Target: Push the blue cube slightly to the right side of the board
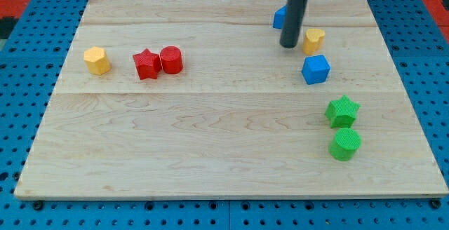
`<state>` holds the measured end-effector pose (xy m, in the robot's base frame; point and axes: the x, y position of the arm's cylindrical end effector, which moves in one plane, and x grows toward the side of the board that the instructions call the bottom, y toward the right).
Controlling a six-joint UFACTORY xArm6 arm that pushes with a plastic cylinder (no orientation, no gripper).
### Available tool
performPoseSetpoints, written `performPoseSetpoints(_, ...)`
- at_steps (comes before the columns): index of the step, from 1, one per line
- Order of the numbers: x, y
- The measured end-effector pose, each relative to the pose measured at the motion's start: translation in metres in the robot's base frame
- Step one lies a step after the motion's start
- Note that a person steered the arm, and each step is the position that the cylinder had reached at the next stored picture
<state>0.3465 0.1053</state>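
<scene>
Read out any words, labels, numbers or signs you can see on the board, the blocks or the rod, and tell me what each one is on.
There is no readable text in this view.
The wooden board is bare wood grain.
The blue cube and the other coloured blocks carry only ribbed texture, no marks.
My tip, just up and left of the blue cube, is plain and dark.

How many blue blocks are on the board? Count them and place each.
2. A blue cube sits right of centre, below my tip. Another blue block lies at the view's top, partly hidden behind the rod.
</scene>
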Motion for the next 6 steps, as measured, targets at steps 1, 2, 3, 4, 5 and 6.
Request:
performPoseSetpoints(1, 0.04, 0.011)
performPoseSetpoints(2, 0.04, 0.016)
performPoseSetpoints(3, 0.045, 0.028)
performPoseSetpoints(4, 0.048, 0.039)
performPoseSetpoints(5, 0.067, 0.039)
performPoseSetpoints(6, 0.07, -0.007)
